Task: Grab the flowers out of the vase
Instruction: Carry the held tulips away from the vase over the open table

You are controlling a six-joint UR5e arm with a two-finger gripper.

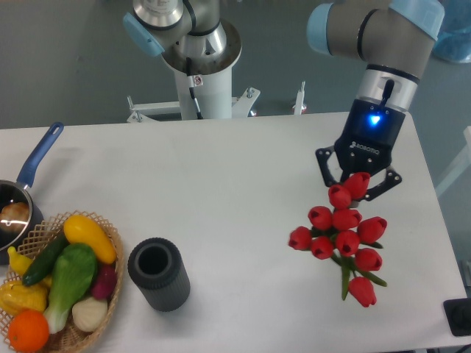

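Well apart from the vase (159,273), the gripper (355,187) clasps the flowers (344,235) between narrowed fingers.

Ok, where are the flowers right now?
The flowers are at the right side of the camera view, directly below the gripper, which is at the topmost buds. They are well clear of the vase, standing empty left of centre.

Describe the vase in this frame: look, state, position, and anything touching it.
The vase is a short, dark grey cylinder with a ribbed outer wall, apparently plastic or rubber. It stands upright on the white table near the front edge, left of centre. Its round mouth is open and looks empty. The wicker basket of toy produce sits close on its left; contact cannot be told. The end effector is far off to the right.
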